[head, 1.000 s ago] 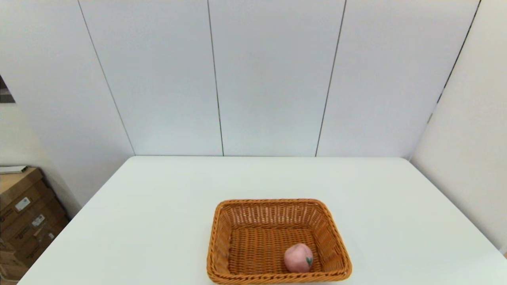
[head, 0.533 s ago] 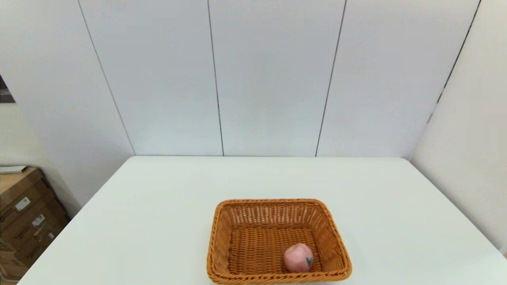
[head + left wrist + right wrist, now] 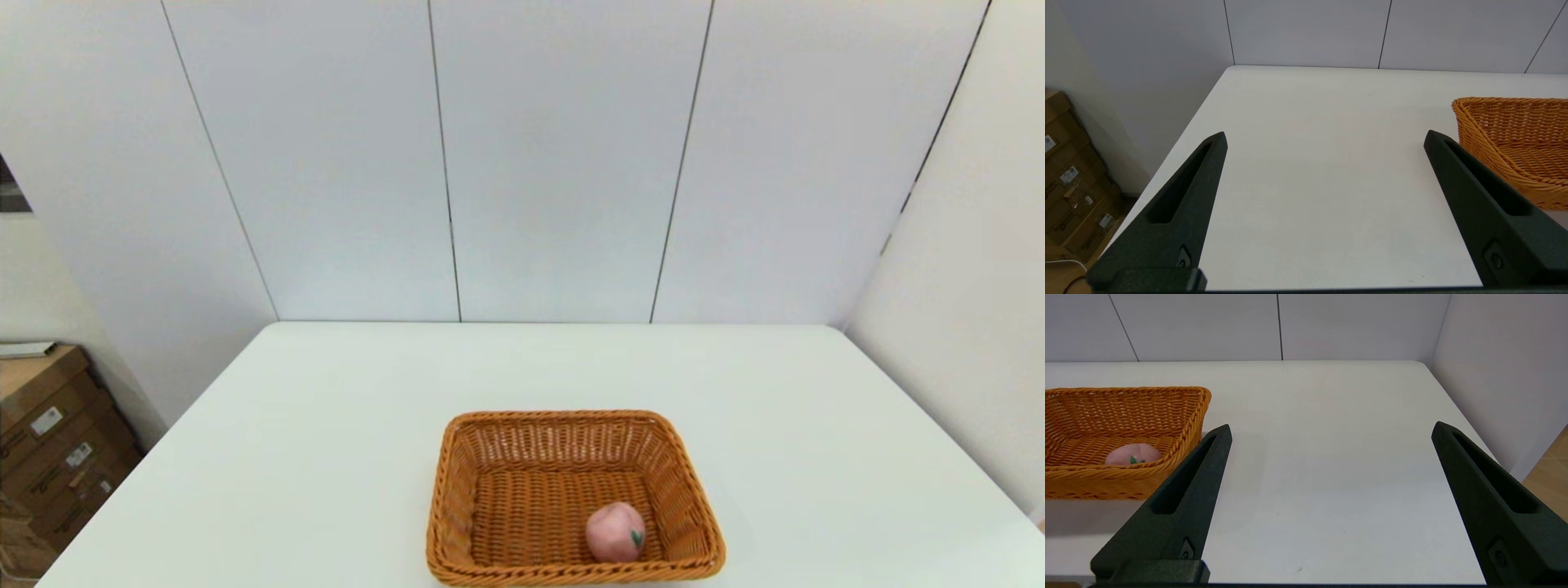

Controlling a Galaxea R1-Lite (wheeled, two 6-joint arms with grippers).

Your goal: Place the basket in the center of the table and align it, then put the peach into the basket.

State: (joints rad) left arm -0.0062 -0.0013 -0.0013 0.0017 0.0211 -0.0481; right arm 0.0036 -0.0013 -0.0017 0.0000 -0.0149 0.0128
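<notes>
The orange-brown wicker basket (image 3: 571, 498) stands near the front middle of the white table (image 3: 326, 425), its sides square to the table edges. The pink peach (image 3: 615, 532) lies inside it, in the near right corner, and shows over the rim in the right wrist view as the peach (image 3: 1133, 453). Neither arm shows in the head view. My left gripper (image 3: 1325, 136) is open over bare table, left of the basket (image 3: 1515, 143). My right gripper (image 3: 1331, 428) is open too, off to the right of the basket (image 3: 1122, 433), holding nothing.
White wall panels (image 3: 563, 163) rise behind the table, and a side wall (image 3: 963, 327) stands close to its right edge. Stacked cardboard boxes (image 3: 49, 441) sit on the floor past the table's left edge.
</notes>
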